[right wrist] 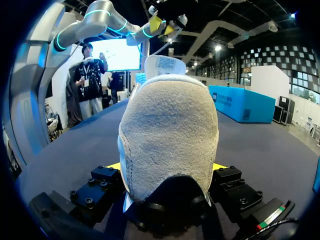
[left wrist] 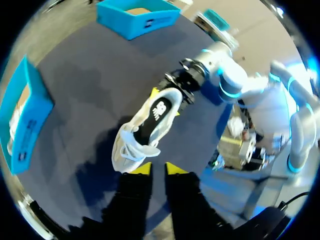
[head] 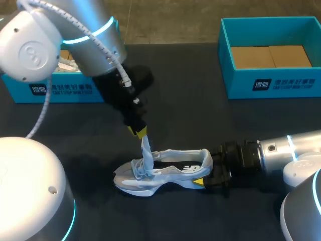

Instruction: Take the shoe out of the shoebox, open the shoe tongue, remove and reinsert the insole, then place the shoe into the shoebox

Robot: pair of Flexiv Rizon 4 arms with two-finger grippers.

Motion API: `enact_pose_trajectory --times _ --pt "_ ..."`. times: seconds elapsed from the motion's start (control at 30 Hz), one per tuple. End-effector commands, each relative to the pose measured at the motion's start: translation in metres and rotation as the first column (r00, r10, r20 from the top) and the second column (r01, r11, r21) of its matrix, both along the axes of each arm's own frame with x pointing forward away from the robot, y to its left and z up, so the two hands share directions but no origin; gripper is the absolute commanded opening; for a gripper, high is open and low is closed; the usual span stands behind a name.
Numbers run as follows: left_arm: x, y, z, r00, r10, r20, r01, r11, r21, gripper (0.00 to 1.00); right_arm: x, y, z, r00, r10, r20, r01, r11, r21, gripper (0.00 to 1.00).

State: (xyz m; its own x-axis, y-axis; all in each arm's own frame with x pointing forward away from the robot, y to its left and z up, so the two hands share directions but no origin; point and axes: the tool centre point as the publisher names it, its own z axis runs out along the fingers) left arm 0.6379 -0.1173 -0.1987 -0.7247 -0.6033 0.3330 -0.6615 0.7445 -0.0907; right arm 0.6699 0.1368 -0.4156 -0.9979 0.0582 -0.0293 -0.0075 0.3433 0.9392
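Observation:
A white and grey sneaker (head: 165, 170) lies on its sole on the dark table, toe to the left. My right gripper (head: 203, 175) comes in from the right and is shut on the heel (right wrist: 167, 135); its yellow fingertips (right wrist: 112, 166) press on both sides. My left gripper (head: 142, 132) hangs just above the lacing, slightly open and holding nothing. The tongue (right wrist: 165, 62) stands upright. In the left wrist view the shoe (left wrist: 150, 120) lies ahead of the left gripper (left wrist: 158, 168). An open blue shoebox (head: 271, 83) stands at the back right.
A second blue box (head: 50, 90), at the back left, is partly hidden behind my left arm. The back-right box has a brown cardboard floor (head: 271, 56). The dark tabletop (head: 200, 120) lies bare between the shoe and the boxes.

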Motion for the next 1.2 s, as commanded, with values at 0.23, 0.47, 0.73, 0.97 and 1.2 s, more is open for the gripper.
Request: enact_pose_trajectory --times 0.23,0.47,0.73,0.97,1.2 --pt "-0.001 -0.018 0.003 0.888 -0.457 -0.043 0.458 0.888 0.029 0.00 0.000 0.001 0.000 1.000 0.000 -0.001 0.000 1.000 -0.004 0.00" --pt "0.000 -0.017 -0.001 0.880 -0.472 -0.054 0.474 0.879 0.047 0.00 0.000 0.001 0.000 1.000 0.000 -0.001 0.000 1.000 -0.004 0.00" --pt "0.000 -0.017 -0.001 0.880 -0.472 -0.054 0.474 0.879 0.047 0.00 0.000 0.001 0.000 1.000 0.000 -0.001 0.000 1.000 -0.004 0.00" --pt "-0.007 -0.037 -0.008 0.846 -0.531 0.033 0.530 0.847 0.049 0.00 0.000 0.001 0.000 1.000 0.000 -0.001 0.000 1.000 -0.004 0.00" --pt "0.000 -0.067 -0.027 0.826 -0.562 0.045 0.558 0.826 0.077 0.00 0.000 0.001 0.000 1.000 0.000 -0.001 0.000 1.000 -0.004 0.00"
